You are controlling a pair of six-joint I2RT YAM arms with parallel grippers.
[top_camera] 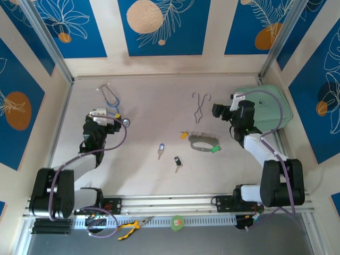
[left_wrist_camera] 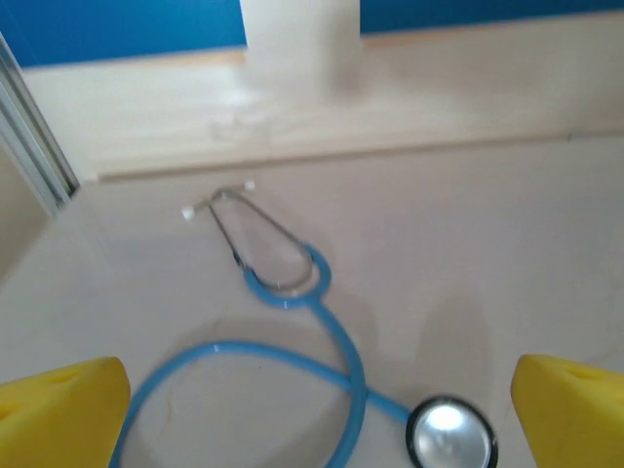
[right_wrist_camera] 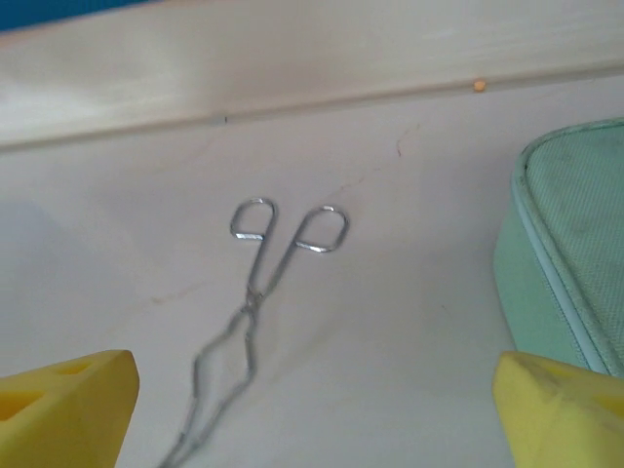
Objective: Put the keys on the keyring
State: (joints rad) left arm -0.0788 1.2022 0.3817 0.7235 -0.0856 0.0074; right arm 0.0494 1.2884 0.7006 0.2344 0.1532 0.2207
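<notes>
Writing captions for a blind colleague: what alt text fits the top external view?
A blue-headed key and a black-headed key lie apart on the table near the keyring, neither on it. The open left pincer sits by a stethoscope, the open right pincer by forceps.

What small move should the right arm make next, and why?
Probably swing the right gripper, open and empty, off the forceps toward the keyring. The blue-headed key and the black-headed key lie loose left of it.

Blue key (top_camera: 160, 151), black key (top_camera: 177, 162) near keyring (top_camera: 204, 143)
</notes>
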